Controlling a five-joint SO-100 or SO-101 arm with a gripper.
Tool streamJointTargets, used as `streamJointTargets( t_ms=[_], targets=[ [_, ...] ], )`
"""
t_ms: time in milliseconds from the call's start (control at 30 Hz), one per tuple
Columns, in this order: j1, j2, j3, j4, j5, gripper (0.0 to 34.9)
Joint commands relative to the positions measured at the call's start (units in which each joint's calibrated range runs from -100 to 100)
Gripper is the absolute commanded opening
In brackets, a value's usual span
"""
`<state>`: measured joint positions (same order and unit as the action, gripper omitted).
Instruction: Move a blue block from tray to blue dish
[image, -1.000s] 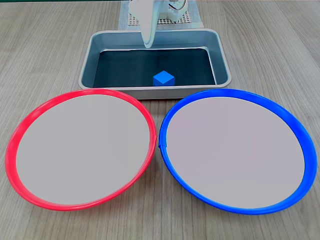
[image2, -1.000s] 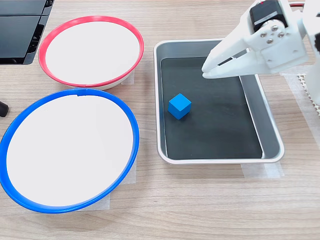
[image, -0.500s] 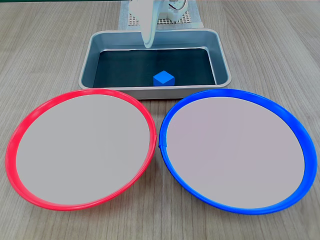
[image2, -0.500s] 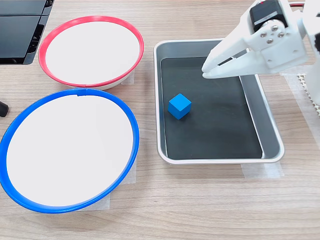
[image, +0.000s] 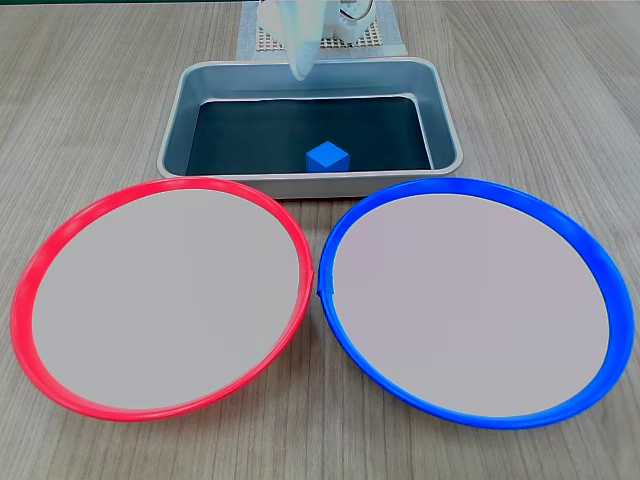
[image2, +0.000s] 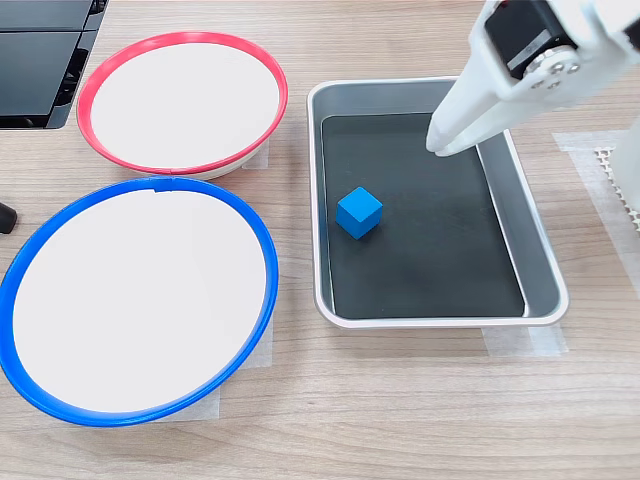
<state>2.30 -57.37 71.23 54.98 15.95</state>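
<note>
The small blue block rests on the dark floor of the grey tray, alone and untouched. My white gripper hangs above the tray's far part, pointing steeply down, well clear of the block. Its fingers look pressed together with nothing between them. The blue dish lies beside the tray, on the first exterior view's right, with nothing in it.
A like dish with a red rim lies next to the blue one and holds nothing. A black device sits at the second exterior view's top left corner. The arm's base stands on a white mesh pad behind the tray.
The gripper has lifted and tipped steeper, its tip drawing back toward the arm's base. The blue block and both dishes have not moved.
</note>
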Motion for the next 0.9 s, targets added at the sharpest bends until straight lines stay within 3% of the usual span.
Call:
streamJointTargets(
  t_ms=[0,300,600,633,767,867],
  targets=[
    [-0.18,12.30,-9.74,-0.46,5.42,10.1],
    [-3.20,32.77,-21.30,-6.40,9.28,19.2],
    [-3.10,46.33,-26.31,-7.14,12.16,18.2],
    [-3.10,47.35,-26.76,-7.47,12.31,17.0],
    [-3.01,50.94,-28.31,-8.96,12.65,1.6],
    [-3.01,50.94,-28.86,-8.22,13.09,0.3]
  ],
)
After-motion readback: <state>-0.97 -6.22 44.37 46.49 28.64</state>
